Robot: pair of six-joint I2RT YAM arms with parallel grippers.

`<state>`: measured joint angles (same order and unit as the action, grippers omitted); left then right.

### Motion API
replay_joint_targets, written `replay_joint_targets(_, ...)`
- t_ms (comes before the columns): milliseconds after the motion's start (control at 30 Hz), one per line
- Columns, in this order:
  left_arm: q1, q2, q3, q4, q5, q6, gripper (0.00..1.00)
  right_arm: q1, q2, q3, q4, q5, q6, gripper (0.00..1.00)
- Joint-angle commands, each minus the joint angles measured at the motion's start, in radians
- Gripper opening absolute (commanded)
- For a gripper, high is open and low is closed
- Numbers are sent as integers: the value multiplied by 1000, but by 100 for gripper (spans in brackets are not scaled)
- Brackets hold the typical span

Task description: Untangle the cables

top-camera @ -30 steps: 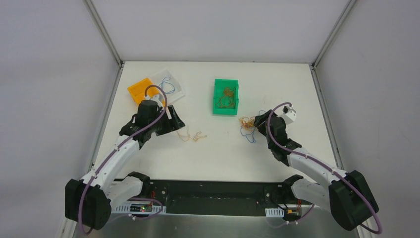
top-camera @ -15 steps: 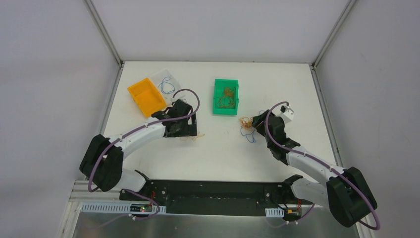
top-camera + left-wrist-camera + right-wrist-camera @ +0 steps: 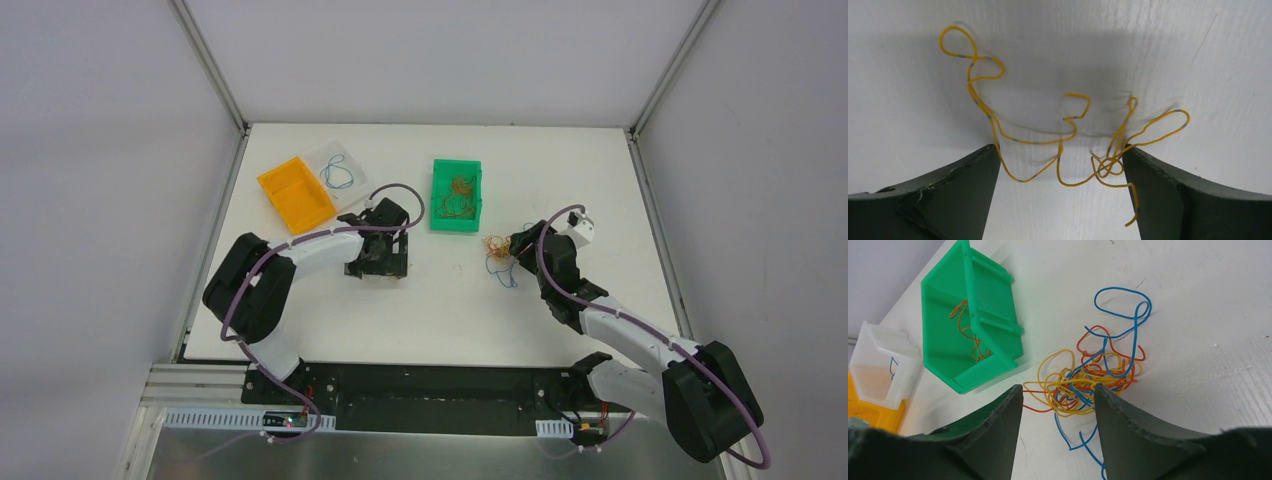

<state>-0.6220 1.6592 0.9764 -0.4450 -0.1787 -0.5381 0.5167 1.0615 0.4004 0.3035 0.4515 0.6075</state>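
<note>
A loose curly yellow wire (image 3: 1028,142) lies on the white table between the fingers of my left gripper (image 3: 1060,155), which is open and hovers just above it. In the top view the left gripper (image 3: 378,262) covers that wire. A tangle of yellow, orange and blue wires (image 3: 1083,382) lies right in front of my right gripper (image 3: 1058,387), which is open, its tips at the tangle's near edge. The tangle (image 3: 497,250) and right gripper (image 3: 518,245) also show in the top view.
A green bin (image 3: 456,227) holding orange-brown wires (image 3: 460,195) stands at the back centre; it also shows in the right wrist view (image 3: 993,305). An orange bin (image 3: 296,193) and a clear tray (image 3: 355,180) with a blue wire (image 3: 338,175) sit at the back left.
My left arm has lowered its gripper to just above the loose yellow wire. The right arm has hardly moved.
</note>
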Motion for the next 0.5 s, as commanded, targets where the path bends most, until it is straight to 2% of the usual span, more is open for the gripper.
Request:
replay_joint_targets(0, 3, 41, 14, -7, -11, -58, 81, -2, -8, 31, 39, -5, -17, 57)
replay_joint_targets(167, 6, -5, -2, -9, -71, -53, 7, -1, -22, 26, 37, -1, -21, 57)
replay_joint_targets(200, 12, -27, -4, -10, -85, -45, 0, -2, -24, 25, 37, -2, -22, 57)
replay_joint_targets(300, 68, -122, -3, -25, -68, -11, 0, -2, -27, 25, 37, -2, -23, 57)
replay_joint_targets(467, 254, -290, 22, -78, 15, 34, 0, -2, -24, 26, 39, -8, -18, 57)
